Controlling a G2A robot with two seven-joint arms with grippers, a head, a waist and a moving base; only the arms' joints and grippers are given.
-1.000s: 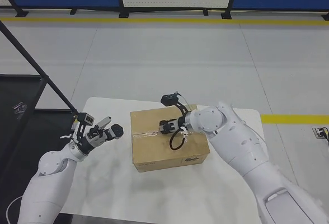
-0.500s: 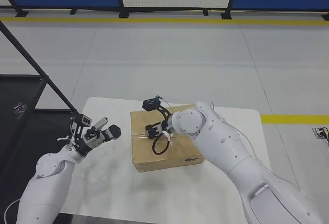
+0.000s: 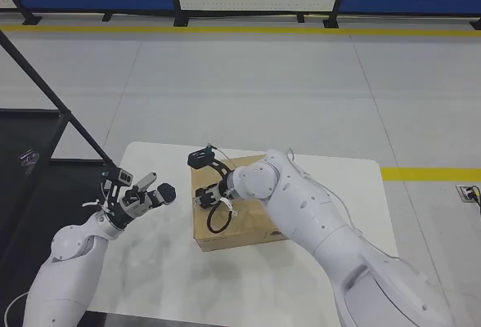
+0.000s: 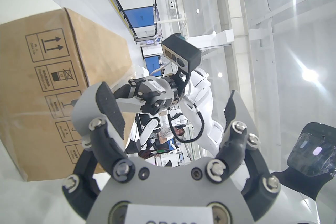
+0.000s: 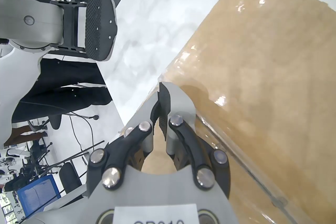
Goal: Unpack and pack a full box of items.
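White table (image 3: 155, 266) carries the taped-shut cardboard box (image 3: 239, 231) mid-surface, right claw (image 5: 161, 93) pinched closed on nothing at the tape seam (image 5: 218, 101) by the top edge, left claw (image 3: 157, 186) wide open nearby; risk: closed tips skate off glossy tape and shove the box.

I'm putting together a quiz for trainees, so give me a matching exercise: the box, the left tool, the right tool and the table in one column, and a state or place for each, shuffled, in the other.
Column one:
1. box
2. left tool
3. right tool
4. table

Column two:
A. shut, at the box's top edge
B. white, bearing the box
C. closed and taped
D. open, beside the box and apart from it

Pairs: 1-C; 2-D; 3-A; 4-B
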